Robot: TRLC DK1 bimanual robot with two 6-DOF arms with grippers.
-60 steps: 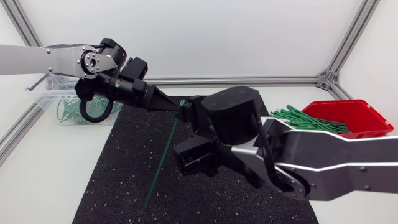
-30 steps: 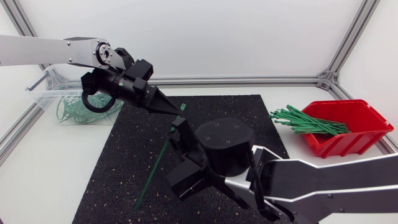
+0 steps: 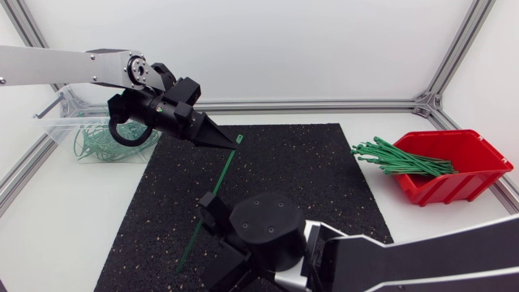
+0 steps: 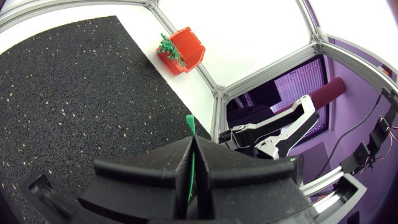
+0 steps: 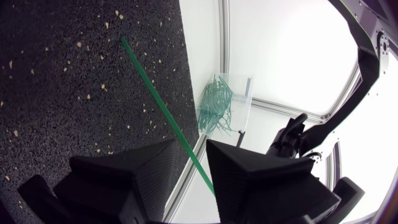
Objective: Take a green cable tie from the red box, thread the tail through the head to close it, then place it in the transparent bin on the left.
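Observation:
My left gripper hovers over the mat's far left part, shut on a green cable tie just below its head. In the left wrist view the head pokes out past the closed fingertips of that gripper. The tie hangs slanting down toward the mat's front. My right gripper sits low on the tie. In the right wrist view the strap runs through the gap of this gripper, whose fingers stand apart. The red box with several green ties is at the right. The transparent bin stands far left.
A black speckled mat covers the middle of the table. The transparent bin holds several closed green ties. My right arm's bulky wrist fills the mat's front. An aluminium frame borders the table at the back.
My right arm slid down along the tie toward the table's front, and its fingers narrowed around the strap. The left gripper held still with the tie's head.

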